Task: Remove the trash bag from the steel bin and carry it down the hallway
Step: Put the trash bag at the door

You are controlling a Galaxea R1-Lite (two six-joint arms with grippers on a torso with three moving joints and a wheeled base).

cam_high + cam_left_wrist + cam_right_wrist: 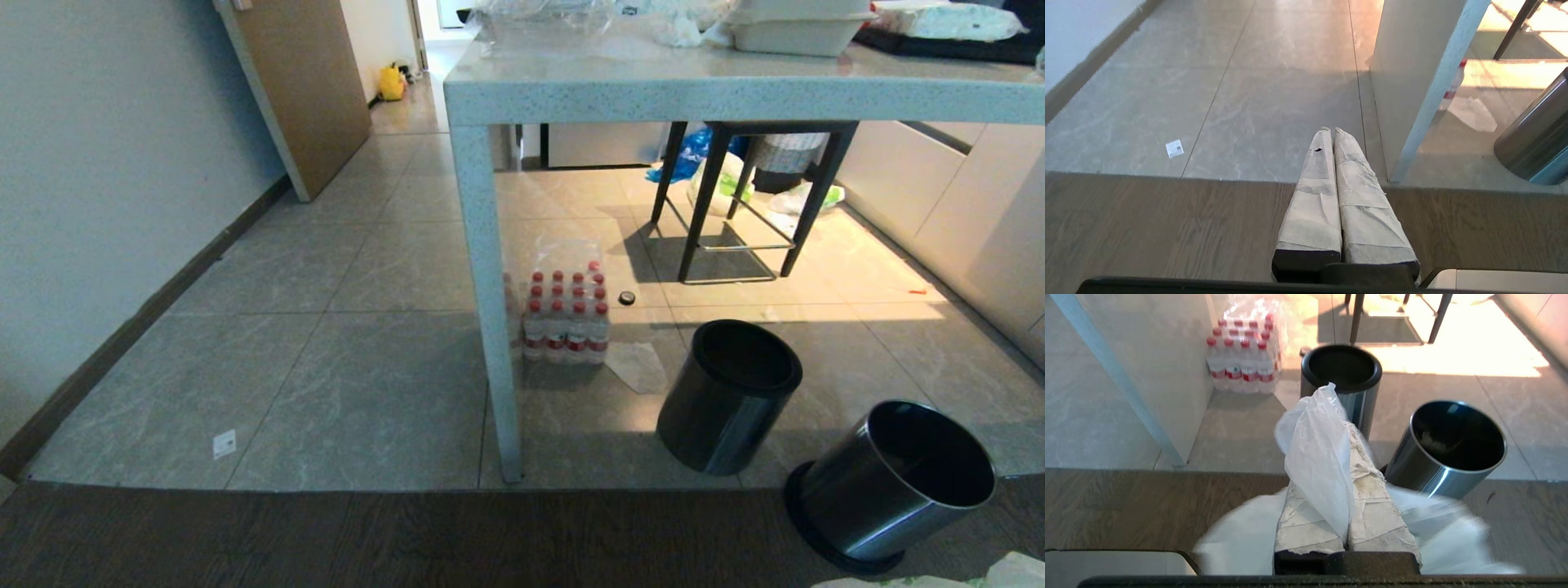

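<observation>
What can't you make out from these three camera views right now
- Head view: neither gripper shows; only a sliver of the trash bag is visible, cut off by the bottom edge.
- Right wrist view: the bag's hanging body is blurred beneath the right gripper, so contents and print are unreadable.
- Steel bin: its dark interior hides the bottom.
- Left wrist view: left gripper shut and empty; second bin cropped at the edge.
</observation>
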